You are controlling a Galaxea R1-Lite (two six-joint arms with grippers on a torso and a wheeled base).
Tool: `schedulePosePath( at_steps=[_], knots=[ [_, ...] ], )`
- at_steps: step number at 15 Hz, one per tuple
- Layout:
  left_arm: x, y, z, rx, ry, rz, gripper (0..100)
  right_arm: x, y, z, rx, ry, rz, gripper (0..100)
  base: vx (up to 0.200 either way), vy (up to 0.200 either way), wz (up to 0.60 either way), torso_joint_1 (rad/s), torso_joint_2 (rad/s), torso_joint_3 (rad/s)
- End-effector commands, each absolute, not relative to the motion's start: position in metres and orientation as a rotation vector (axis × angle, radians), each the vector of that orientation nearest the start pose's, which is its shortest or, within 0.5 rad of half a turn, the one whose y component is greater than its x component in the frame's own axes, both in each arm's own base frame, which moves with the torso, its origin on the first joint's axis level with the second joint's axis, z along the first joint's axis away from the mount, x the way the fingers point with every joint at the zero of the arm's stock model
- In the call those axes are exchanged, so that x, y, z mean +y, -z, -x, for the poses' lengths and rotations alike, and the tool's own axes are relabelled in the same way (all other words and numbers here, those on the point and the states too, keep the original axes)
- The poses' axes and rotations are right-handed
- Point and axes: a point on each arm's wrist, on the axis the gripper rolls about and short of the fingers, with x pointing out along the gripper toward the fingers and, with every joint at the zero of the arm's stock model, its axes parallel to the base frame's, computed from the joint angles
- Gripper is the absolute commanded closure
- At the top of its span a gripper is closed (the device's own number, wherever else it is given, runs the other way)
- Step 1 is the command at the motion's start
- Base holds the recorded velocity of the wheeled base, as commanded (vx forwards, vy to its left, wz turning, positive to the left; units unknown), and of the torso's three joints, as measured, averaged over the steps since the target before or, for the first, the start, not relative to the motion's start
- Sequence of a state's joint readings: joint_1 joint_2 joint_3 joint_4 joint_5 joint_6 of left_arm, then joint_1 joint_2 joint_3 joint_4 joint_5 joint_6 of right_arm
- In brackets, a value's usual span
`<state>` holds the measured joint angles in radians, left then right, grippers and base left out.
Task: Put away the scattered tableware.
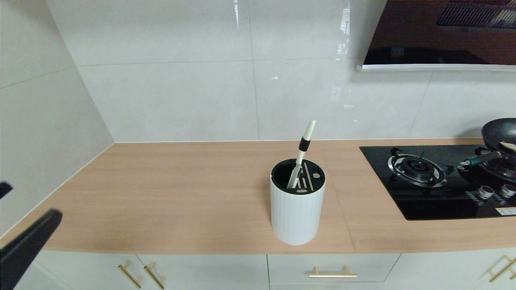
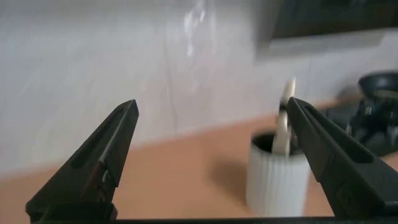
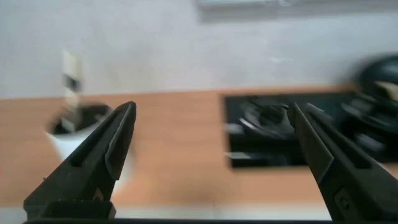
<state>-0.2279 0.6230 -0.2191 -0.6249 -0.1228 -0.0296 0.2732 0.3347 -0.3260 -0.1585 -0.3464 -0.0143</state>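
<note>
A white ribbed utensil holder (image 1: pixel 297 209) with a black slotted top stands on the wooden counter (image 1: pixel 173 193) near its front edge. A utensil with a cream and black handle (image 1: pixel 303 151) leans out of it. The holder (image 2: pixel 277 177) and the handle (image 2: pixel 285 121) also appear in the left wrist view, and the holder (image 3: pixel 84 134) again in the right wrist view. My left gripper (image 2: pixel 211 109) is open and empty, well back from the holder; one of its fingers (image 1: pixel 28 245) shows at the lower left of the head view. My right gripper (image 3: pixel 211 109) is open and empty, off the counter's front.
A black gas hob (image 1: pixel 439 179) is set into the counter at the right, with a dark pan (image 1: pixel 500 135) on its far burner. A range hood (image 1: pixel 439 36) hangs above it. Tiled walls close the back and left. Drawers with gold handles (image 1: pixel 332 274) lie below.
</note>
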Motion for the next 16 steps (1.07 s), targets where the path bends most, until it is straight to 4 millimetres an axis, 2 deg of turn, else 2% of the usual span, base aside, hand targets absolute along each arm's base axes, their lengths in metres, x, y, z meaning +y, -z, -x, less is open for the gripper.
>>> schedulePosePath(
  at_steps=[1, 5, 6, 8, 10, 12, 16],
  knots=[
    [0.008, -0.178, 0.056, -0.258, 0.318, 0.094, 0, -0.014, -0.176, 0.046, -0.283, 0.206, -0.036, 0, 0.000, 0.000, 0.00, 0.000, 0.00, 0.000],
    [0.006, -0.170, 0.045, -0.301, 0.129, 0.136, 0, -0.012, -0.169, 0.047, -0.270, 0.293, 0.009, 0, 0.000, 0.000, 0.00, 0.000, 0.00, 0.000],
    [0.004, -0.163, 0.040, -0.322, 0.085, 0.128, 0, -0.007, -0.159, 0.053, -0.298, 0.340, 0.024, 0, 0.000, 0.000, 0.00, 0.000, 0.00, 0.000],
    [0.000, -0.140, 0.044, -0.353, 0.035, 0.099, 0, -0.007, -0.138, 0.047, -0.264, 0.322, 0.048, 0, 0.000, 0.000, 0.00, 0.000, 0.00, 0.000],
    [0.000, -0.105, 0.028, -0.248, 0.023, 0.063, 0, -0.007, -0.124, 0.038, -0.281, 0.351, 0.041, 0, 0.000, 0.000, 0.00, 0.000, 0.00, 0.000],
    [0.000, -0.084, 0.023, -0.079, 0.016, 0.064, 0, -0.007, -0.105, 0.028, -0.274, 0.330, 0.047, 0, 0.000, 0.000, 0.00, 0.000, 0.00, 0.000],
    [0.001, -0.075, 0.023, 0.006, -0.048, -0.014, 0, -0.005, -0.087, 0.024, -0.106, 0.256, 0.008, 0, 0.000, 0.000, 0.00, 0.000, 0.00, 0.000]
  ],
)
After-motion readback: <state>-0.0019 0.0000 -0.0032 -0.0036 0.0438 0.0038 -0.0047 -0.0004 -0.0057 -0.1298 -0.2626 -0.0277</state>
